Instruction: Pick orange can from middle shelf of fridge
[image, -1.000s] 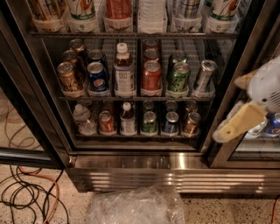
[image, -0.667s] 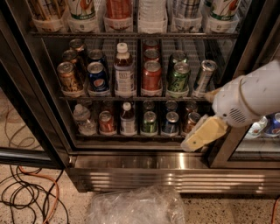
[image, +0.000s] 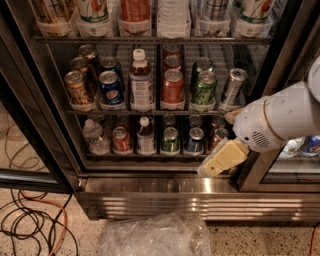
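The fridge (image: 165, 199) stands open in front of me. Its middle shelf (image: 120, 113) holds lanes of cans. The orange can (image: 78, 89), coppery with a silver lid, stands at the front of the far-left lane, with similar cans behind it. Beside it are a blue Pepsi can (image: 111, 87), a white-capped bottle (image: 141, 82), a red can (image: 172, 88), a green can (image: 204, 90) and a silver can (image: 233, 86). My gripper (image: 219, 159), cream-coloured on a white arm, hangs low at the right by the lower shelf's right end, far from the orange can.
The top shelf (image: 150, 37) carries tall cups and bottles. The lower shelf (image: 145, 156) holds small cans and bottles. A black door frame (image: 257, 172) stands at the far left. A crumpled plastic bag (image: 155, 236) and cables (image: 30, 222) lie on the floor.
My arm has swung in from the right edge, leftward and downward, so the gripper now sits in front of the lower shelf's right end. The cans have not moved.
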